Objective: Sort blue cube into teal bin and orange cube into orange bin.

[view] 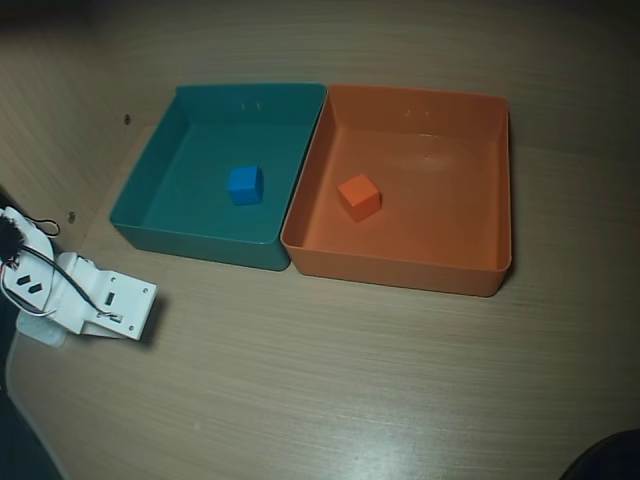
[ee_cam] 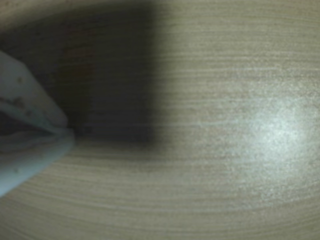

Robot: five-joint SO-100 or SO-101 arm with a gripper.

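Note:
In the overhead view the blue cube (view: 245, 185) lies on the floor of the teal bin (view: 150, 175), near its middle. The orange cube (view: 359, 196) lies inside the orange bin (view: 470, 200), left of its centre. The two bins stand side by side, walls touching. My white arm (view: 85, 290) is folded at the left edge of the table, well apart from both bins. In the wrist view my gripper (ee_cam: 69, 133) enters from the left, its two white fingers (ee_cam: 30, 95) meeting at the tips with nothing between them, close above bare wood. No cube or bin shows in the wrist view.
A light wooden tabletop (view: 330, 380) stretches in front of the bins. Thin black cables (view: 30, 275) run over the arm. A dark shape (view: 605, 458) sits at the bottom right corner of the overhead view.

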